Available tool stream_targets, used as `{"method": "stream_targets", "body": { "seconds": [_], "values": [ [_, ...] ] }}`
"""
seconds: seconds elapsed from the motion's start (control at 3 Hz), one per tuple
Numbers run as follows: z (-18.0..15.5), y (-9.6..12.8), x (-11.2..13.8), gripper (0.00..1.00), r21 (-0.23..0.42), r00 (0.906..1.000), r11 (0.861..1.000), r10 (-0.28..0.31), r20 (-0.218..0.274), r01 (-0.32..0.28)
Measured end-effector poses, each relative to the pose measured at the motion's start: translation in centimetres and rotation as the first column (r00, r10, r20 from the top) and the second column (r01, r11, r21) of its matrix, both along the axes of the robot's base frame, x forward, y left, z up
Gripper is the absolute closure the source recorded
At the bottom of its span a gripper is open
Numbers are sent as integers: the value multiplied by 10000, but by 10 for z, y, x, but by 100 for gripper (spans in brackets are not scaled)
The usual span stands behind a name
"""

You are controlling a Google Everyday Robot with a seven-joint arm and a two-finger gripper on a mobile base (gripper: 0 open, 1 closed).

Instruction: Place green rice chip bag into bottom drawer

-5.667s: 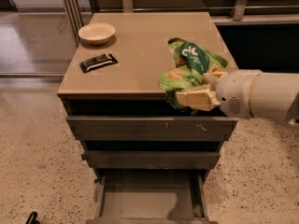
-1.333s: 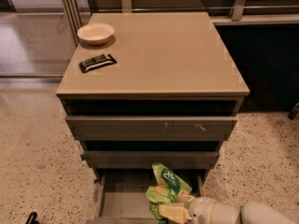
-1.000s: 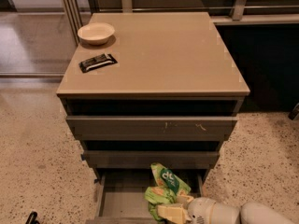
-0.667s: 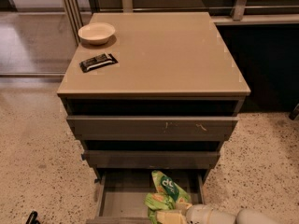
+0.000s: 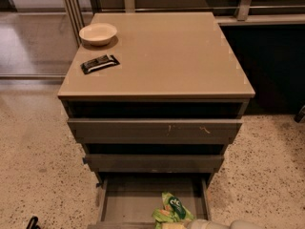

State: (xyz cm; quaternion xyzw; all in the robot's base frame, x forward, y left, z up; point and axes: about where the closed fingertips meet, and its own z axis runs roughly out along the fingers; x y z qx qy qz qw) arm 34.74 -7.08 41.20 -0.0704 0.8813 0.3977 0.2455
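Note:
The green rice chip bag is low inside the open bottom drawer, near its front right, crumpled and tilted. My gripper is at the bottom edge of the camera view, right at the bag's lower end and shut on it. Only its tip and a bit of the white arm show; the rest is out of view.
The two upper drawers are pulled out a little above the bottom one. On the cabinet top lie a small black wrapped bar and a pale bowl. Speckled floor lies on both sides.
The gripper and bag have moved down and forward, deeper into the bottom drawer. Much earlier, the bag was held up at the cabinet top's right front corner.

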Motion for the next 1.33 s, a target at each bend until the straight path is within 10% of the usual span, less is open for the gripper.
{"method": "stream_targets", "body": {
  "seconds": [0.33, 1.33],
  "values": [
    [-50, -9, 15, 100, -355, 9955, 9990, -297, -899, 267],
    [-83, -27, 80, 100, -1164, 9927, 9931, 29, -1204, -170]
  ]
}}
